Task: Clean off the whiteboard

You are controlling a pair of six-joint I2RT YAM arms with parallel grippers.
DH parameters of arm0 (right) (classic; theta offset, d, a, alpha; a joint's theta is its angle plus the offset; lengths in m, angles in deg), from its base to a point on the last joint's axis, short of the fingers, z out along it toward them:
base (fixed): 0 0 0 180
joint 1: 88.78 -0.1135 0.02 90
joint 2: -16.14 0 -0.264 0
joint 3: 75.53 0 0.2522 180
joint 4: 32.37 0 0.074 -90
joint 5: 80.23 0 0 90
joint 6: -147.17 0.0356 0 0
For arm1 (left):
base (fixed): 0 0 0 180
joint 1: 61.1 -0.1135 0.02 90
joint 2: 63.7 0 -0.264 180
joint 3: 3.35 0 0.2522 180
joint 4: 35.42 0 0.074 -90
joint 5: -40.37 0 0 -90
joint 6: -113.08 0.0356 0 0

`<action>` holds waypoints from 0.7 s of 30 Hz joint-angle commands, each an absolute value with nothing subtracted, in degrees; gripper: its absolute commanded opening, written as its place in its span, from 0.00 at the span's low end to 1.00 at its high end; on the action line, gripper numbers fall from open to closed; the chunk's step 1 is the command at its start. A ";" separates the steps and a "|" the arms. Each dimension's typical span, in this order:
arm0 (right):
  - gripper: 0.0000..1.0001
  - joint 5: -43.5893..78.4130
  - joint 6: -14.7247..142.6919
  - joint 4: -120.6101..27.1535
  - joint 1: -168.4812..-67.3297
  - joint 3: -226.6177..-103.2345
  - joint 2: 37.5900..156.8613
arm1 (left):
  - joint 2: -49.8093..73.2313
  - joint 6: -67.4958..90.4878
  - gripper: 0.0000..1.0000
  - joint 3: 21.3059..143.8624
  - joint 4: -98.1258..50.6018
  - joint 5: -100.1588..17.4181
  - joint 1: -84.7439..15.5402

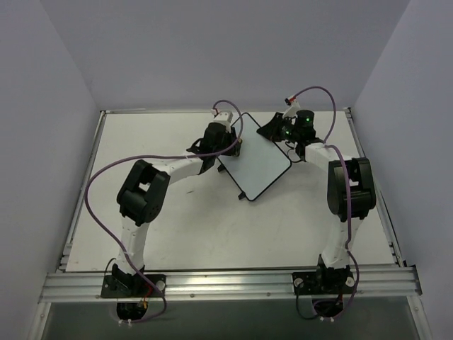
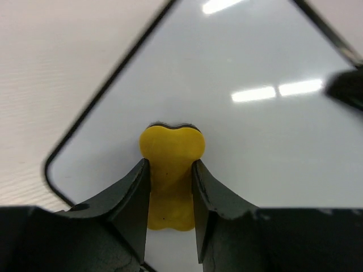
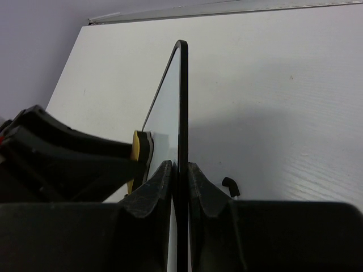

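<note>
The whiteboard (image 1: pixel 260 161) lies diagonally at the back middle of the table, and its white face (image 2: pixel 255 130) shows no marks. My left gripper (image 2: pixel 171 165) is shut on a yellow eraser (image 2: pixel 172 145), whose dark pad presses against the board near its left edge. In the top view the left gripper (image 1: pixel 234 146) sits at the board's left side. My right gripper (image 3: pixel 180 168) is shut on the board's thin black frame (image 3: pixel 181 85), seen edge-on. It holds the board's far right edge (image 1: pixel 281 132). The eraser (image 3: pixel 136 148) shows on the left part of the board's face.
A small black foot (image 3: pixel 228 185) sticks out from the board's back side. The white table (image 1: pixel 177 227) is bounded by a metal rail (image 1: pixel 226 280) at the near edge and purple walls. Purple cables loop over both arms.
</note>
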State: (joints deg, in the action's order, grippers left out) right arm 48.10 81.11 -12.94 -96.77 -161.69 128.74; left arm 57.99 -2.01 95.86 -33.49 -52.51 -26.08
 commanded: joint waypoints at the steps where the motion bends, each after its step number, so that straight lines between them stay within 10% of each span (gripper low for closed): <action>1: 0.00 50.64 78.79 -17.39 -99.85 -162.42 126.71 | 64.18 -1.27 0.02 96.54 -19.48 -55.25 -28.14; 21: 0.00 50.64 78.26 -17.48 -99.85 -161.71 126.54 | 58.56 1.10 0.02 98.66 -26.75 -49.81 -22.17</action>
State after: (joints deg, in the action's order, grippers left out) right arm 47.03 81.11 -14.17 -97.44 -162.06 128.09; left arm 59.68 0.42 98.64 -27.29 -57.25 -28.11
